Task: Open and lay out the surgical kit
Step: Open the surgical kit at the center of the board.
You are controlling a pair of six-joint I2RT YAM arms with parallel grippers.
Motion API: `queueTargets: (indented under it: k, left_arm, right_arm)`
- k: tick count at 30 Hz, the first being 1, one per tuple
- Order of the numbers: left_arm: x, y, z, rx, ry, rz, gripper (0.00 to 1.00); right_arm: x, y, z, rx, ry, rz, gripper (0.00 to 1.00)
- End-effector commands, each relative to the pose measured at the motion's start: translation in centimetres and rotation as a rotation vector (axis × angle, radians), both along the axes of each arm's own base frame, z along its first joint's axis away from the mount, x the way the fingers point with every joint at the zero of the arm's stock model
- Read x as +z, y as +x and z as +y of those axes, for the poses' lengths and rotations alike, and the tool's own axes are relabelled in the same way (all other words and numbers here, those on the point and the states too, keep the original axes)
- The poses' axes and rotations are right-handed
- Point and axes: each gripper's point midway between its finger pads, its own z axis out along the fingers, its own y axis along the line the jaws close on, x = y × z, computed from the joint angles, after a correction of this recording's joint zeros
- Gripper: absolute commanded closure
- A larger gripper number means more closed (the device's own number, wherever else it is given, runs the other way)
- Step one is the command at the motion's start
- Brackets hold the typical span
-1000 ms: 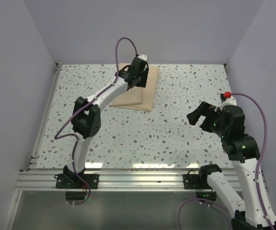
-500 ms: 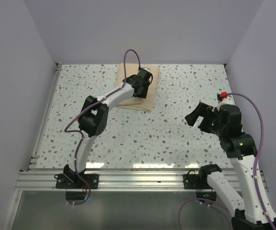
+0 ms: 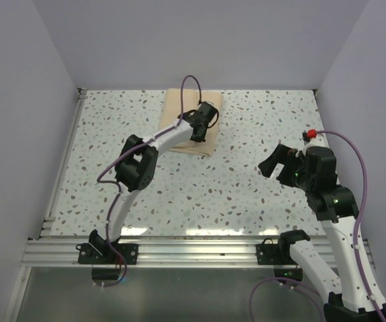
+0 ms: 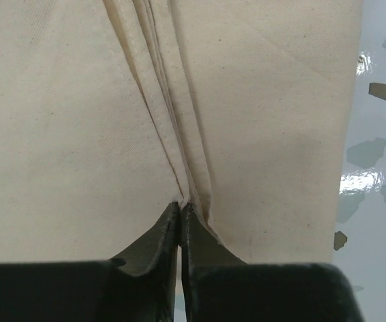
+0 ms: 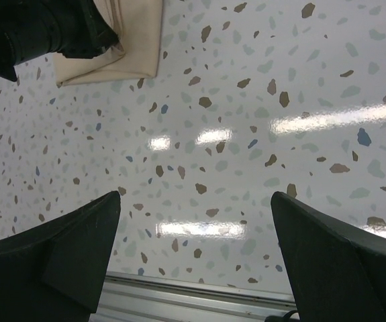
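Note:
The surgical kit point(image 3: 177, 107) lies folded shut as a beige cloth bundle at the far middle of the speckled table. My left gripper point(image 3: 207, 115) reaches down onto its right half. In the left wrist view the stacked fold edges of the cloth point(image 4: 78, 134) run straight into my left gripper point(image 4: 180, 206), whose jaws stand together, pinching those edges at the tips. My right gripper point(image 3: 274, 161) hovers open over bare table at the right, well away from the kit. In its own view the right gripper point(image 5: 196, 201) holds nothing, and the kit's corner point(image 5: 135, 40) shows at the top left.
An aluminium rail point(image 3: 179, 249) runs along the near table edge. Grey walls close in the left, far and right sides. The left arm point(image 5: 38, 27) partly covers the kit in the right wrist view. Purple cables loop from both arms.
The left arm dropped onto the kit, and its jaws closed on the cloth's fold edges. The right arm barely moved.

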Motion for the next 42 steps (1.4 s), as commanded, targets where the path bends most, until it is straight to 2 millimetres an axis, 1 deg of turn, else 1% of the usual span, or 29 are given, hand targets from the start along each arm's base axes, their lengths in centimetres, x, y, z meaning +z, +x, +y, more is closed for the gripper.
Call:
queueTargets:
  k: [1,3,6,8,10,11,13,14,15,17,18,20,22,23,24,25,26,27,28,30,31,32,34,35,37,38,39,41,42]
  left_arm:
    - [-0.5,0.2,0.0,-0.002,0.038,0.011,0.95]
    - [0.0,0.4,0.1,-0.002,0.042,-0.001,1.0]
    - [2.8,1.2,-0.1,0.0,0.014,-0.046,1.0]
    - [6.6,2.0,0.3,0.021,-0.027,-0.112,1.0]
    - [9.3,3.2,2.2,0.066,-0.063,-0.154,1.0]
    - [11.8,3.5,3.4,0.094,-0.095,-0.188,1.0]
    - [13.2,4.7,7.8,0.184,-0.116,-0.199,1.0]
    - [15.2,4.8,9.6,0.226,-0.155,-0.223,1.0]
    - [15.8,5.6,13.3,0.296,-0.164,-0.235,1.0]
    - [16.4,4.9,17.5,0.369,-0.173,-0.238,1.0]
    - [16.5,5.3,21.1,0.437,-0.172,-0.254,1.0]
    - [14.8,3.9,26.6,0.548,-0.152,-0.219,1.0]
    - [12.2,2.3,29.7,0.623,-0.135,-0.154,0.99]
    - [11.1,1.8,30.5,0.651,-0.151,-0.123,0.67]
    - [10.0,1.1,32.3,0.69,-0.157,-0.095,0.46]
    - [8.1,0.1,32.6,0.699,-0.156,-0.043,0.2]
    - [7.2,-0.3,32.5,0.688,-0.173,-0.018,0.01]
    - [6.6,-0.6,32.5,0.685,-0.171,-0.001,0.0]
    - [5.5,-1.3,32.4,0.681,-0.165,0.026,0.0]
    - [4.9,-1.6,31.9,0.656,-0.18,0.039,0.0]
    - [4.3,-2.0,31.7,0.644,-0.181,0.055,0.0]
    - [4.2,-2.1,31.7,0.642,-0.181,0.057,0.0]
    - [3.8,-1.9,31.8,0.634,-0.173,0.059,0.0]
    - [3.6,-1.9,31.9,0.63,-0.165,0.064,0.0]
    - [3.0,-1.6,32.9,0.655,-0.164,0.077,0.0]
    - [2.8,-1.5,33.1,0.669,-0.181,0.087,0.0]
    - [2.5,-1.4,33.1,0.674,-0.194,0.096,0.0]
    - [1.4,-1.4,32.9,0.684,-0.232,0.129,0.01]
    - [1.1,-1.4,33.0,0.69,-0.243,0.137,0.01]
  right_arm:
    - [0.0,0.1,0.2,0.021,-0.005,-0.008,0.02]
    - [0.1,0.3,0.3,0.024,-0.006,-0.013,0.02]
    - [0.5,1.2,0.4,0.028,-0.008,-0.024,0.02]
    - [1.0,2.3,0.6,0.035,-0.012,-0.029,0.02]
    - [1.7,3.7,1.1,0.049,-0.002,-0.049,0.02]
    - [1.4,4.6,1.5,0.053,0.001,-0.03,0.02]
    - [2.8,6.4,2.0,0.058,0.016,-0.067,0.02]
    - [3.1,7.1,2.2,0.057,0.023,-0.069,0.02]
    - [3.2,8.6,2.5,0.05,0.034,-0.059,0.01]
    - [3.1,10.1,3.2,0.059,0.056,-0.04,0.01]
    - [2.6,11.7,3.7,0.067,0.062,-0.007,0.02]
    - [1.8,14.0,5.0,0.091,0.076,0.042,0.02]
    - [1.1,15.2,6.9,0.131,0.064,0.071,0.02]
    - [0.9,15.8,7.6,0.153,0.044,0.076,0.01]
    - [1.8,16.6,8.4,0.166,0.024,0.058,0.02]
    - [-0.3,17.1,10.6,0.213,-0.005,0.108,0.02]
    - [0.7,18.0,11.8,0.242,-0.015,0.083,0.01]
    - [-0.1,18.4,12.9,0.262,-0.026,0.107,0.02]
    - [-2.3,18.7,14.9,0.299,-0.038,0.163,0.02]
    - [-2.3,19.9,17.1,0.327,-0.034,0.168,0.02]
    - [-4.4,20.2,19.0,0.358,-0.044,0.211,0.02]
    - [-3.4,21.0,20.4,0.375,-0.033,0.179,0.02]
    - [-3.8,21.2,23.6,0.428,-0.034,0.171,0.02]
    - [-4.0,22.5,25.3,0.444,-0.037,0.153,0.02]
    - [-4.9,22.6,28.0,0.483,-0.061,0.163,0.02]
    - [-5.8,23.9,29.6,0.492,-0.063,0.158,0.02]
    - [-6.6,23.9,30.2,0.493,-0.071,0.183,0.02]
    - [-6.1,24.7,32.2,0.499,-0.039,0.163,0.02]
    - [-8.3,24.9,32.8,0.495,-0.051,0.197,0.02]
